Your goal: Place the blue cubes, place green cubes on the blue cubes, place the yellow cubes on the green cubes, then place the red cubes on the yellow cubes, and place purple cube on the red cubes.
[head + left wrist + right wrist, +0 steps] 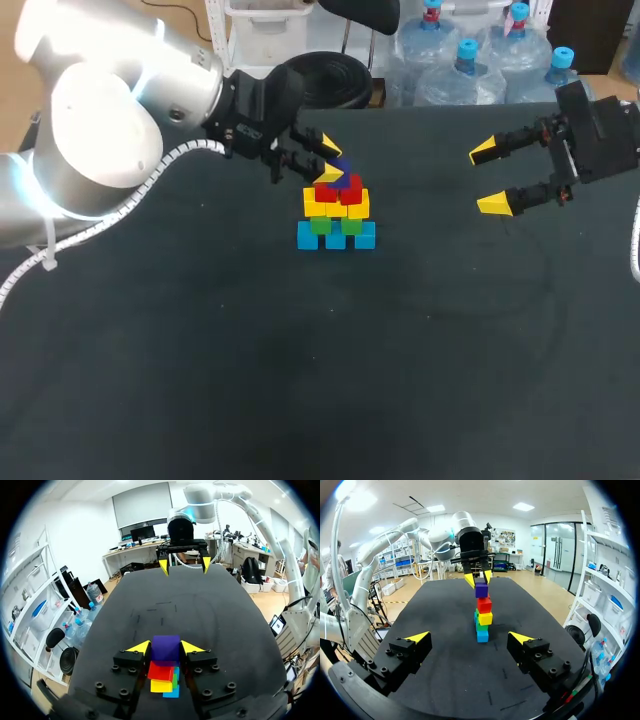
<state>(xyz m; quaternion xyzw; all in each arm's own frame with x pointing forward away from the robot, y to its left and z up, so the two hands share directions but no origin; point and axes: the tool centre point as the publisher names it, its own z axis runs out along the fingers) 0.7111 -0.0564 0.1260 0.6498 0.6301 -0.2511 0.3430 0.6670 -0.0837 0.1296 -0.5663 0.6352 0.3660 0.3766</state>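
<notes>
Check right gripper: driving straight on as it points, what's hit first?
Likely the cube stack, dead ahead of the right gripper; the left gripper grips the purple cube on top. Relative height is unclear.

Left pincer [329, 160] grips the purple cube [165, 648] while right pincer [488, 178] hangs wide open.

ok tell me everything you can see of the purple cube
The purple cube is a plain, matte-looking block, upright at the top of the stack, over the red cubes. The left pincer grips it from two opposite sides with its yellow tips. Whether it already rests on the red cubes can't be told.
</notes>
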